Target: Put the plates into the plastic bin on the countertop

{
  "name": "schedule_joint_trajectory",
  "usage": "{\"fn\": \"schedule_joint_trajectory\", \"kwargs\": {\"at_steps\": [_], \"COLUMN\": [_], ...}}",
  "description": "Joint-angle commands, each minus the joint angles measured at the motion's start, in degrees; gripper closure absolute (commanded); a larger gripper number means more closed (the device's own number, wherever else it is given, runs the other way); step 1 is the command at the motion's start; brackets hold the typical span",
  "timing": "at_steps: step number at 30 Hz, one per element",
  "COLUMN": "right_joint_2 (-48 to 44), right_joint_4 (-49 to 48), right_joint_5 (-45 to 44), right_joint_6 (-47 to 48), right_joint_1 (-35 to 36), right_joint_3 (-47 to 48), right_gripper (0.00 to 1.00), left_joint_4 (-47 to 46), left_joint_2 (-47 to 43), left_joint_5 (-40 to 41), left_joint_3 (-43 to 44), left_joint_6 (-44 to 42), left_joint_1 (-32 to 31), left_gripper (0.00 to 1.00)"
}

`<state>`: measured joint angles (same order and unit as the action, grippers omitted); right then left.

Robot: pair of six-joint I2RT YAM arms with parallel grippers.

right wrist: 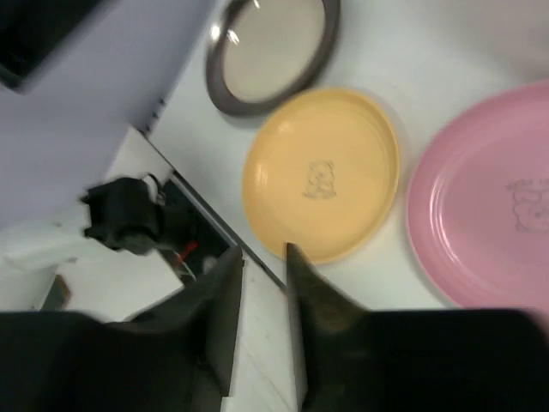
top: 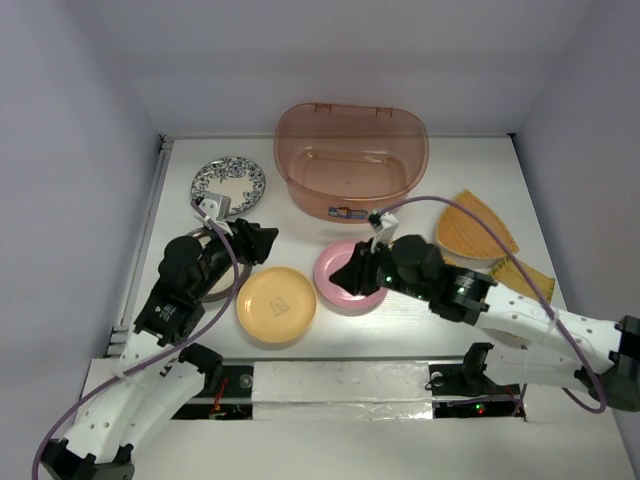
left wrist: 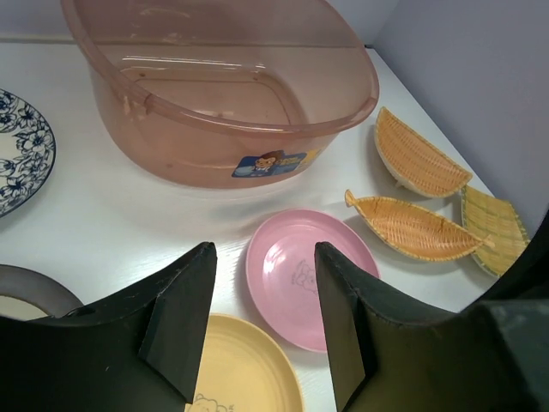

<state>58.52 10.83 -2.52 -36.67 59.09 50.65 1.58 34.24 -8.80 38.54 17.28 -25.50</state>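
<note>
The translucent pinkish plastic bin (top: pixel 350 160) stands at the back centre and looks empty; it also shows in the left wrist view (left wrist: pixel 223 86). A yellow plate (top: pixel 277 305) and a pink plate (top: pixel 338 290) lie side by side in front of it. A white plate with a dark floral rim (top: pixel 228 182) lies at the back left. A metallic-rimmed plate (right wrist: pixel 270 51) lies mostly under my left arm. Orange-tan woven plates (top: pixel 475 225) lie at the right. My left gripper (top: pixel 262 240) is open and empty, above the countertop. My right gripper (top: pixel 350 272) hovers over the pink plate's left part, jaws slightly apart and empty.
Pale walls close in the white countertop (top: pixel 460 165) at the left, back and right. A second woven plate (top: pixel 520 275) lies near my right arm. The table's front edge with a taped strip (top: pixel 340 385) runs just below the yellow plate.
</note>
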Motion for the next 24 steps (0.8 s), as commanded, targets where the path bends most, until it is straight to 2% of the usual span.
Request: {"fn": "schedule_joint_trajectory", "kwargs": {"at_steps": [1, 2, 5, 8, 11, 12, 18, 22, 23, 24], "right_joint_2": [4.2, 5.2, 9.0, 12.2, 14.0, 15.0, 21.7, 23.7, 23.7, 23.7], "right_joint_4": [-4.6, -6.1, -7.0, -7.2, -6.1, -5.9, 1.7, 3.8, 3.7, 3.7], "right_joint_5": [-7.8, -8.1, -10.2, -11.6, -12.7, -12.9, -15.7, -17.5, -17.3, -16.8], "right_joint_6": [-7.3, -8.2, -11.1, -13.1, -13.6, -13.4, -4.4, -2.2, -1.7, -1.0], "right_joint_1": [4.0, 4.7, 5.9, 5.9, 5.9, 5.9, 5.9, 5.9, 5.9, 5.2], "right_joint_3": [-2.6, -3.1, -2.8, -2.5, -1.7, -1.7, 5.8, 6.7, 5.5, 5.1], "right_gripper": [0.84, 1.0, 1.0, 1.0, 1.0, 1.0, 1.0, 0.99, 0.92, 0.87], "left_joint_4": [-0.3, -0.1, 0.5, 0.3, 0.2, 0.4, 1.1, 1.3, 1.4, 1.3], "left_joint_2": [-1.5, -2.2, -3.7, -5.1, -5.8, -5.7, -6.2, -6.3, -6.3, -6.3], "left_joint_5": [-0.3, -0.3, 1.0, 1.4, 2.0, 2.6, 3.1, 3.6, 3.6, 3.6], "left_joint_3": [2.4, 2.4, 2.3, 2.1, 2.0, 2.0, 2.3, 2.2, 2.3, 2.4], "left_joint_6": [-1.2, -1.4, -1.5, -1.4, -1.5, -1.3, -1.0, -1.0, -1.0, -0.9], "left_joint_1": [0.2, 0.2, 0.2, 0.2, 0.2, 0.2, 0.2, 0.2, 0.2, 0.2], "left_gripper": [0.54, 0.54, 0.54, 0.59, 0.87, 1.0, 1.0, 1.0, 0.97, 0.87]}}
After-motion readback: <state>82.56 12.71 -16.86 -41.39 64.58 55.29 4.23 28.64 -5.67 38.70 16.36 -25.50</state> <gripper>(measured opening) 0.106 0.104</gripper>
